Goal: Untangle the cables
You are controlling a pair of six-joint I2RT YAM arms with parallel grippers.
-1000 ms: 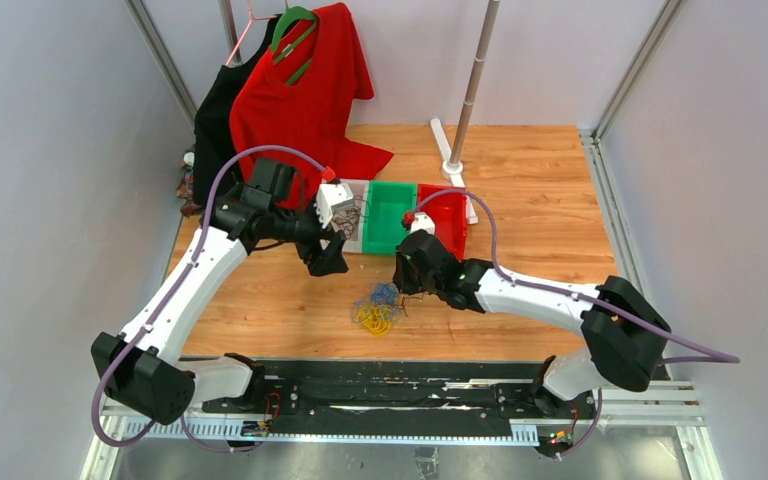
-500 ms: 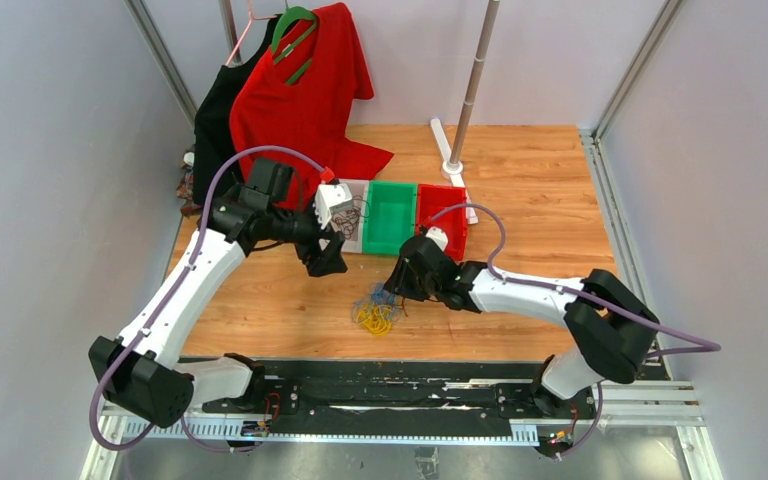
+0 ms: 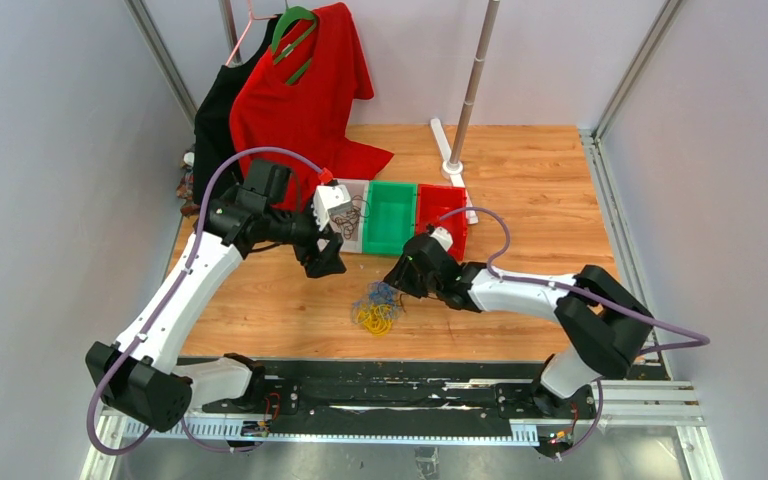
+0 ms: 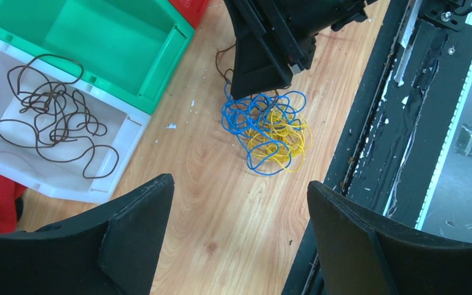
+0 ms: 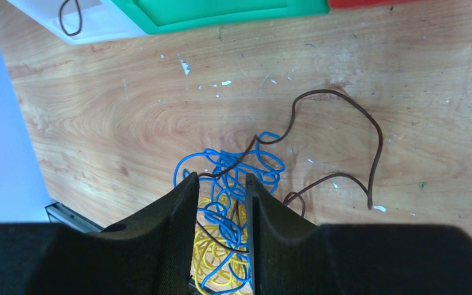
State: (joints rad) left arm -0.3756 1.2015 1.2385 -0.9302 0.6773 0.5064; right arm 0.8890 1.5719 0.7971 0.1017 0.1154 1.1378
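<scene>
Tangle first: the blue cable [image 4: 241, 114] and the yellow cable [image 4: 286, 132] lie knotted together in one loopy heap on the tabletop [image 3: 540, 190], near its front edge and between my two arms, blue mostly on the far side, yellow nearer the edge. A loose brown cable [image 5: 375, 147] curls across the wood just beside the heap, one end running in among the blue loops. Another brown cable [image 4: 52, 117] sits alone in the white bin [image 4: 123, 132], which stands in a row with the green bin [image 4: 98, 37] and the red bin [image 3: 445, 215]. My right gripper [image 5: 221, 179] points down at the heap's edge, jaws released to a narrow gap, blue and brown strands showing through it, nothing pinched that I can see. My left gripper [image 4: 239, 184] hangs above bare wood in front of the white bin, jaws spread wide and holding nothing
</scene>
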